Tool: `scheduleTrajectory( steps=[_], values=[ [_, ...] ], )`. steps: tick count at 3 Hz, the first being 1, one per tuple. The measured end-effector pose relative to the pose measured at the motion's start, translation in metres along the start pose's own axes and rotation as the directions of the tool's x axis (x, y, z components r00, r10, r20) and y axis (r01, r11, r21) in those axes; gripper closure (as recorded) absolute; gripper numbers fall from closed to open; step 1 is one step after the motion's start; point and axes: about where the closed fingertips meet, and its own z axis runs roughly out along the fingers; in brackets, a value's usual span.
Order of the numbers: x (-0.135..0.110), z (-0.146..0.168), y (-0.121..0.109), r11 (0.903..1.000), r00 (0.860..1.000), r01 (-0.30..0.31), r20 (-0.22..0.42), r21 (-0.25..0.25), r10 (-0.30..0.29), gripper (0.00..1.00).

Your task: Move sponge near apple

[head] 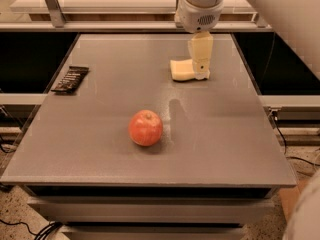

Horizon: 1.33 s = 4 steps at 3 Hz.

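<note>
The pale yellow sponge [180, 70] lies on the grey table [225, 134] at the back, right of centre. My gripper [201, 74] hangs slightly tilted from the white arm and covers the sponge's right end, low over the table top. The red-orange apple [145, 127] sits near the middle of the table, nearer the front, well apart from the sponge and to its left.
A flat black ridged item [70, 78] lies at the table's left edge. A shelf with metal posts [52, 6] runs behind the table. The white arm [280, 14] crosses the upper right of the view.
</note>
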Motion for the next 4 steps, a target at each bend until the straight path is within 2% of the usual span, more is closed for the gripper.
scheduleTrajectory(
  steps=[1, 4],
  values=[
    [0.002, 0.022, -0.011, 0.9998, 1.000, -0.001, -0.014, -0.021, 0.000, 0.00],
    [0.012, 0.074, -0.017, 0.9954, 0.999, -0.024, -0.024, -0.093, 0.022, 0.00]
  ],
)
